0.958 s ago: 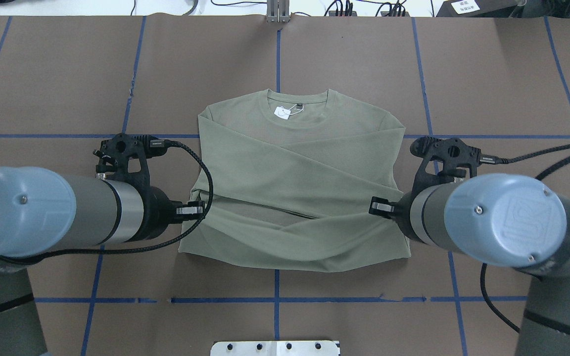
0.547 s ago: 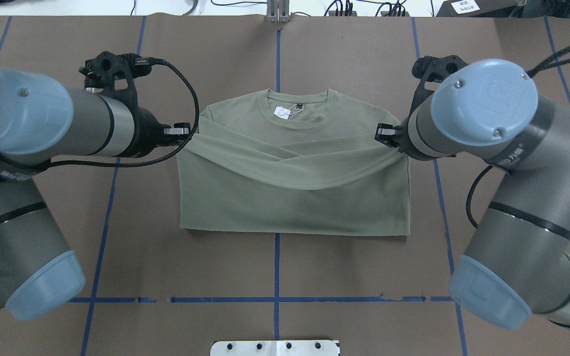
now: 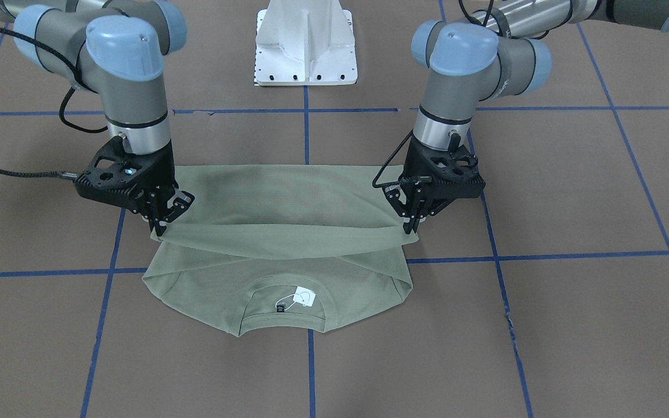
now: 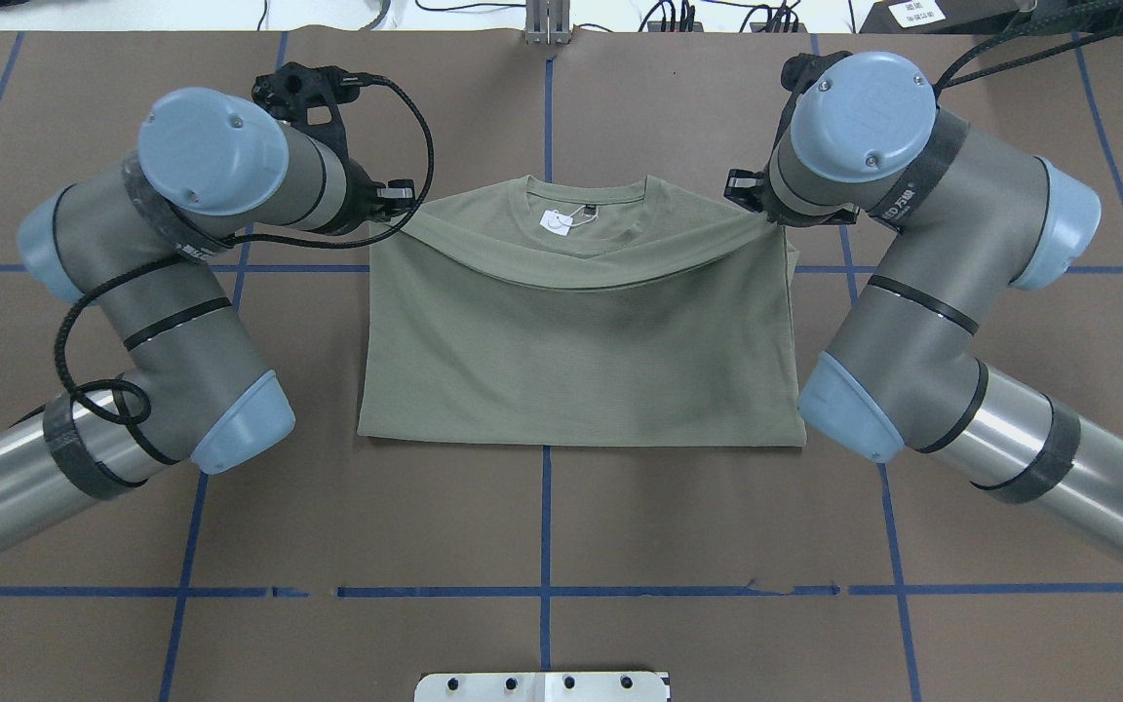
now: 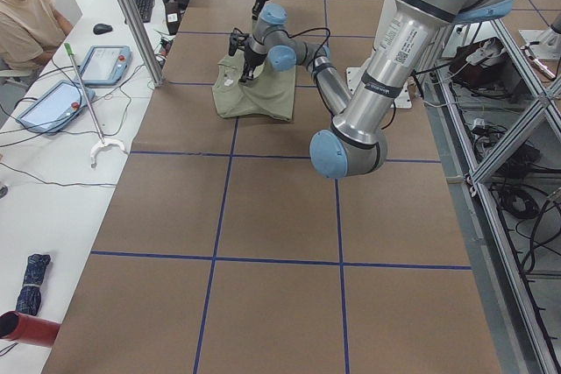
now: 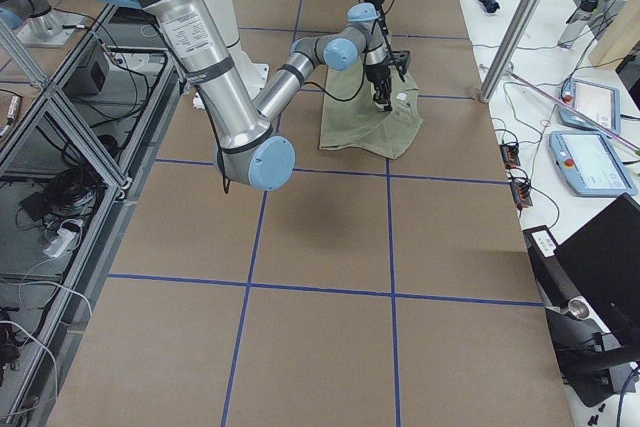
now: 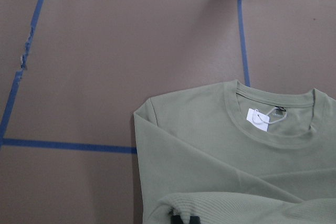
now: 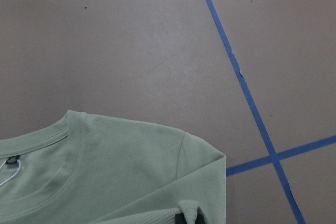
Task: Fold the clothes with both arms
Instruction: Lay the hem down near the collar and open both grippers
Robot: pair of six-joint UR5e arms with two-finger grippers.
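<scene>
The shirt [image 4: 581, 361] lies at the frame's middle on the table [image 4: 669, 526], and the left arm [image 4: 201, 322] and right arm [image 4: 912, 292], jaws pinched shut on its hem corners, have carried the hem up from mid-body nearly to the collar [image 4: 661, 208], so this fold looks ready to lay down.

The brown-covered table [image 4: 678, 526] is marked into large rectangles by blue tape lines [image 4: 620, 591]. A green knit shirt [image 4: 581, 361] lies on it near the middle, straddling the centre tape line, with its collar toward the edge far from the robot and its lower part folded up over the body. The robot's white base plate [image 3: 306, 43] stands at the table's robot-side edge, on that same centre line
</scene>
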